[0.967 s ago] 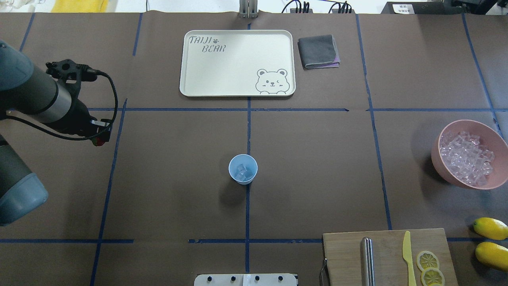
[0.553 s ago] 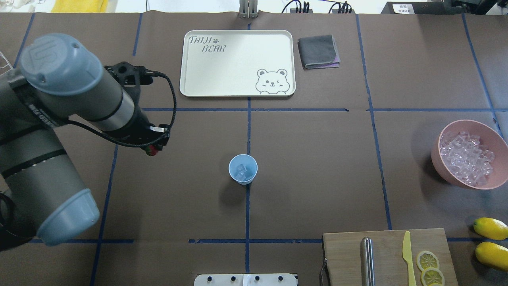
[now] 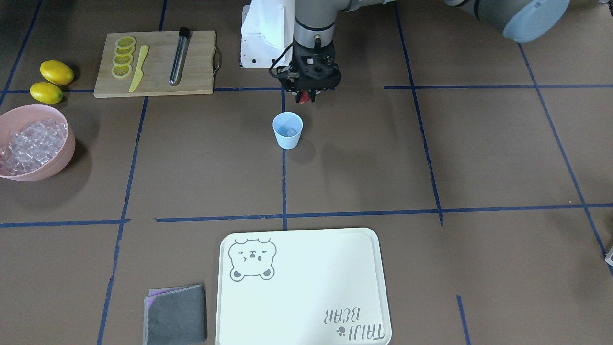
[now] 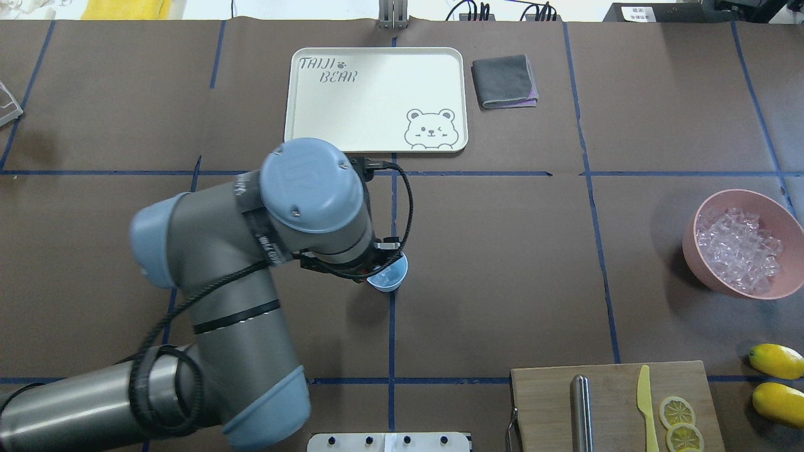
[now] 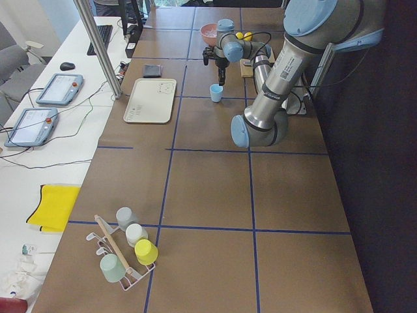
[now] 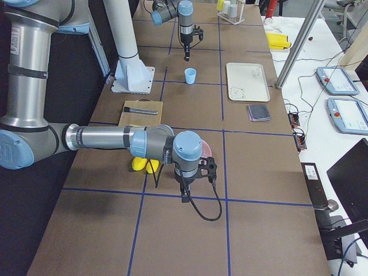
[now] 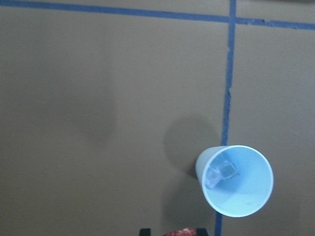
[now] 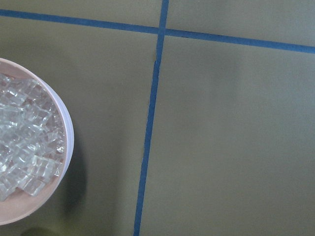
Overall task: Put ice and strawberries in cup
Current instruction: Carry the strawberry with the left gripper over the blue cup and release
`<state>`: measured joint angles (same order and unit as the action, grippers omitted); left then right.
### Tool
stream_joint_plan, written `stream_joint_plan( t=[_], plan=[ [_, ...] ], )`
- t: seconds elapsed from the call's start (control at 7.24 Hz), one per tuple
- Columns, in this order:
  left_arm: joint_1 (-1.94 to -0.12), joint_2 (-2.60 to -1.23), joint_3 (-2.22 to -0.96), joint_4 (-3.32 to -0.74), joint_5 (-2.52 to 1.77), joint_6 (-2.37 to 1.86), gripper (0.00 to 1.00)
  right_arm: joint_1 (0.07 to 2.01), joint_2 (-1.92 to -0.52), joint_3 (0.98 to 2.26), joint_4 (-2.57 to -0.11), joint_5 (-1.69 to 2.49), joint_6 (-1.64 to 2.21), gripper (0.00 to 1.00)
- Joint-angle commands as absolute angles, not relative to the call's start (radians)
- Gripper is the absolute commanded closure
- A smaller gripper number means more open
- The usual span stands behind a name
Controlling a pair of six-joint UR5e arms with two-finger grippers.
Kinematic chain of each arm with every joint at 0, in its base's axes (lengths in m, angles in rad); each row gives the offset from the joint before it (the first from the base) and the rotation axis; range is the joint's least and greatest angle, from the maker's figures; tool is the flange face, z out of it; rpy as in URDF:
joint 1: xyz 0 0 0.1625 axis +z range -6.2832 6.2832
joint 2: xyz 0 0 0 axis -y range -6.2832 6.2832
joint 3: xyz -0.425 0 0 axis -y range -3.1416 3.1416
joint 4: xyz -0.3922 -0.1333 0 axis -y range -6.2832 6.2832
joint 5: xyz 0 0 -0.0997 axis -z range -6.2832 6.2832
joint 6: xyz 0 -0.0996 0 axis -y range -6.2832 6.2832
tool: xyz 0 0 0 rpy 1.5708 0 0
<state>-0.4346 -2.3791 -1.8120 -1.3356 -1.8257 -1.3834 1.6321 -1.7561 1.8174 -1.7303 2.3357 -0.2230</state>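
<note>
The pale blue cup (image 3: 288, 130) stands at the table's middle with a few ice cubes (image 7: 221, 173) in it; it also shows in the left wrist view (image 7: 235, 181). My left gripper (image 3: 305, 96) is shut on the dark red strawberry (image 3: 303, 98) and hangs above the table just beside the cup, on the robot's side, not over its mouth. In the overhead view my arm hides part of the cup (image 4: 393, 279). The pink bowl (image 4: 691, 248) holds many ice cubes (image 4: 738, 248). My right gripper (image 6: 183, 197) hangs near that bowl; I cannot tell whether it is open.
A cream tray (image 4: 301, 141) and a grey cloth (image 4: 504, 81) lie at the far side. A cutting board (image 4: 546, 402) with a metal rod, yellow knife and lemon slices is at the near right, with two lemons (image 4: 776, 360) beside it.
My left arm has swung from the table's left side to the cup, carrying the strawberry. The cup and bowl have not moved.
</note>
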Motion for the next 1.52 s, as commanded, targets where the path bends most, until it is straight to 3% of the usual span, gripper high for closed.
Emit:
stream_joint_plan(
  t=[0.0, 0.55, 0.69, 0.83, 0.97, 1.11, 1.24, 1.38],
  plan=[
    [-0.414, -2.451, -1.640, -1.461, -1.802, -1.442, 0.86, 1.632, -1.755, 1.818, -1.730, 2.336, -0.222, 0.00],
    [-0.416, -2.442, -1.632, -1.462, -1.805, -1.433, 0.83, 1.632, -1.752, 1.818, -1.730, 2.336, -0.222, 0.00],
    [-0.422, -2.441, -1.637, -1.456, -1.804, -1.431, 0.64, 1.632, -1.753, 1.824, -1.730, 2.336, -0.221, 0.00],
    [-0.439, -2.434, -1.640, -1.453, -1.807, -1.419, 0.52, 1.632, -1.753, 1.824, -1.730, 2.336, -0.221, 0.00],
    [-0.446, -2.434, -1.640, -1.453, -1.809, -1.402, 0.50, 1.632, -1.752, 1.824, -1.730, 2.336, -0.221, 0.00],
    [-0.446, -2.431, -1.640, -1.453, -1.809, -1.402, 0.37, 1.632, -1.753, 1.825, -1.729, 2.336, -0.221, 0.00],
    [-0.446, -2.406, -1.650, -1.453, -1.799, -1.388, 0.00, 1.632, -1.753, 1.825, -1.730, 2.336, -0.221, 0.00],
    [-0.463, -2.370, -1.705, -1.433, -1.805, -1.358, 0.00, 1.632, -1.753, 1.825, -1.730, 2.336, -0.221, 0.00]
  ],
)
